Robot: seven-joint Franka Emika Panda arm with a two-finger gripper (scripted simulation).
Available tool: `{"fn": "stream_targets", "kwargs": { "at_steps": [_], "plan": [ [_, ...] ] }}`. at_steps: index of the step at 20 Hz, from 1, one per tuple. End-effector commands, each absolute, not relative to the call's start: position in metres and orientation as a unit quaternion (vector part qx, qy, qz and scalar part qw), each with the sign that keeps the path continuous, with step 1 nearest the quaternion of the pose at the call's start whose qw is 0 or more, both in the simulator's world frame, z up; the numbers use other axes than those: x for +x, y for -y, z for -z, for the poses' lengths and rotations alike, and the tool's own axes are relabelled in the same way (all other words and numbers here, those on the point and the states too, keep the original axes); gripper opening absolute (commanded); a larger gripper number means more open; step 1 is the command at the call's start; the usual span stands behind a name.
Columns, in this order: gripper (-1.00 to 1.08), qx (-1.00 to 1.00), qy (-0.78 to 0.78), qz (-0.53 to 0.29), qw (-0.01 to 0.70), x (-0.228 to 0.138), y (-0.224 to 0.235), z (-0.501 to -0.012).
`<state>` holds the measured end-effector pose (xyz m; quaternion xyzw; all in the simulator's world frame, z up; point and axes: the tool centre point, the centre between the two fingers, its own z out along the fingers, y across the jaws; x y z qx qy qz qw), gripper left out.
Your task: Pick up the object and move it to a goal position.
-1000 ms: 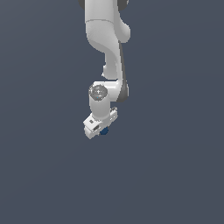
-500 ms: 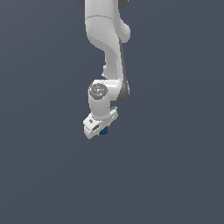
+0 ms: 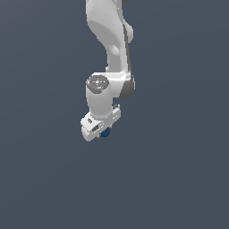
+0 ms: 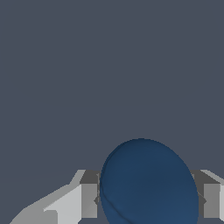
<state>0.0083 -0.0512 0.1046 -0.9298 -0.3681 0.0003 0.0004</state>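
Observation:
The object, a small dark blue ball (image 3: pixel 106 132), peeks out from under the white gripper (image 3: pixel 103 133) in the middle of the exterior view. In the wrist view the ball (image 4: pixel 148 183) fills the space between the two grey fingers (image 4: pixel 89 200), which press on it from both sides. The gripper is shut on the ball. Most of the ball is hidden by the hand in the exterior view. The white arm (image 3: pixel 109 40) reaches down from the top of that view.
A plain dark grey-blue surface (image 3: pixel 179 179) fills both views, and no other object or edge shows.
The arm has risen a little and shifted slightly toward the exterior view's left, carrying the ball with it. The grip has not changed.

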Motion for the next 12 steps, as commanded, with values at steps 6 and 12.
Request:
{"fn": "stream_targets", "kwargs": {
  "at_steps": [6,12],
  "plan": [
    [-1.0,-0.93,0.368,0.0,0.0,0.035,0.052,-0.161],
    [-1.0,-0.93,0.368,0.0,0.0,0.047,0.052,-0.184]
  ]
}}
